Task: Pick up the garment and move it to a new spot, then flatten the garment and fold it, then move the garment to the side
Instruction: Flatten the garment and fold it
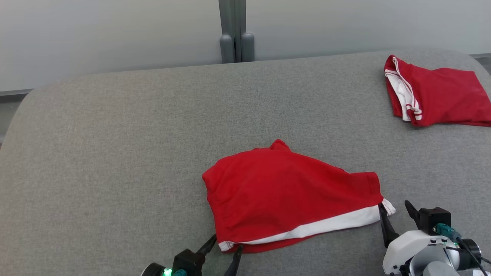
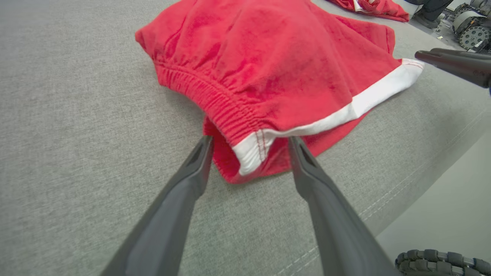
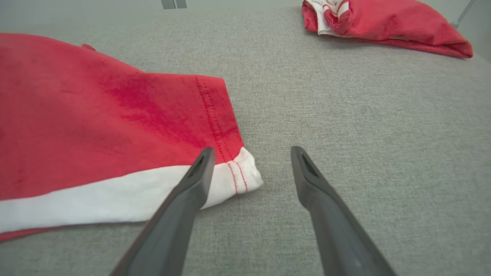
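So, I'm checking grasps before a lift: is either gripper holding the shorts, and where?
Nothing is held. The left gripper is open, astride the waistband corner of the shorts; the right gripper is open at the hem corner.

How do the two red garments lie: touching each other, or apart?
Apart. The head view shows a wide stretch of bare grey surface between the near garment and the other garment at the far right.

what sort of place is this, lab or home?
Probably a lab or test room, not a home. The red garment lies on a grey fabric-covered surface, plain pale partition panels stand behind it, and wheeled robot hardware sits on the floor nearby.
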`<state>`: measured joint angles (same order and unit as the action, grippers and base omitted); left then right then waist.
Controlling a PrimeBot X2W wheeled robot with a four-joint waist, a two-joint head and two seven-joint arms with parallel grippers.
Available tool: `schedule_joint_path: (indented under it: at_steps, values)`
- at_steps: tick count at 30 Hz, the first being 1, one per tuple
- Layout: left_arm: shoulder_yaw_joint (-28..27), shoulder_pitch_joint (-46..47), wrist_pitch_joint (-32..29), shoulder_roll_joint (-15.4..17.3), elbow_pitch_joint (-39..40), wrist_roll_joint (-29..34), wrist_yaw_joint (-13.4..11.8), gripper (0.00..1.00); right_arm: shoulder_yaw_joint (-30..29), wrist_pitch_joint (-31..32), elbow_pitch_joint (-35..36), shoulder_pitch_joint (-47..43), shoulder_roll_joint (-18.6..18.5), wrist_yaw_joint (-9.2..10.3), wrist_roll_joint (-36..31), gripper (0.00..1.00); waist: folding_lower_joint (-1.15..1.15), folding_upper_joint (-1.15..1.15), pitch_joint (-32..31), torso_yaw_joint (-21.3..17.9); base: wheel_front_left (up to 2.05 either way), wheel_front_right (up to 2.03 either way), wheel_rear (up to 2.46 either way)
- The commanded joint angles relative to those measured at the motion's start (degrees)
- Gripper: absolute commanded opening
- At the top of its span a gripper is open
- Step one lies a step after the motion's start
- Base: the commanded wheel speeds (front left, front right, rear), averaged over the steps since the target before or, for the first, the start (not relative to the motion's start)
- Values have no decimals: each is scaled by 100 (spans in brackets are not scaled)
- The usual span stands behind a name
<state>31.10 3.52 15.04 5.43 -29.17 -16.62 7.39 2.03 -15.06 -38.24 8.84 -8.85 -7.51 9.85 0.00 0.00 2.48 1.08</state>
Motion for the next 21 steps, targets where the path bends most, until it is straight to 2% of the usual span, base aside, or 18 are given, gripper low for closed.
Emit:
schedule_joint_path:
  at_steps: [1, 8, 9, 10, 11, 15, 21]
  values:
    - [43, 145, 17, 57, 29, -31, 17, 100, -7, -15, -108, 127, 16, 4, 32, 100, 0, 0, 101, 34, 0, 0, 0]
    - [414, 443, 17, 52, 106, -203, 17, 100, 46, -14, -803, 471, 123, 4, 211, 100, 0, 0, 300, 132, 0, 0, 0]
    - [461, 449, 17, 49, 110, -246, 17, 75, 70, -12, -880, 459, 154, 4, 257, 70, 0, 0, 306, 142, 0, 0, 0]
    - [517, 455, 17, 48, 116, -307, 17, 29, 98, 0, -952, 450, 179, 4, 311, 31, 0, 0, 310, 152, 0, 0, 0]
    - [559, 459, 17, 52, 117, -345, 17, 0, 116, 1, -979, 451, 180, 1, 348, 0, 0, 0, 311, 160, 0, 0, 0]
    - [666, 416, 16, 100, 203, -462, 17, 0, 241, 0, -805, 344, 171, 2, 478, 0, 0, 0, 269, 173, 0, 0, 0]
    - [495, 237, 17, 238, 609, -695, 17, 0, 351, -8, 12, 75, 138, 2, 791, 0, 0, 0, 110, 144, 0, 0, 0]
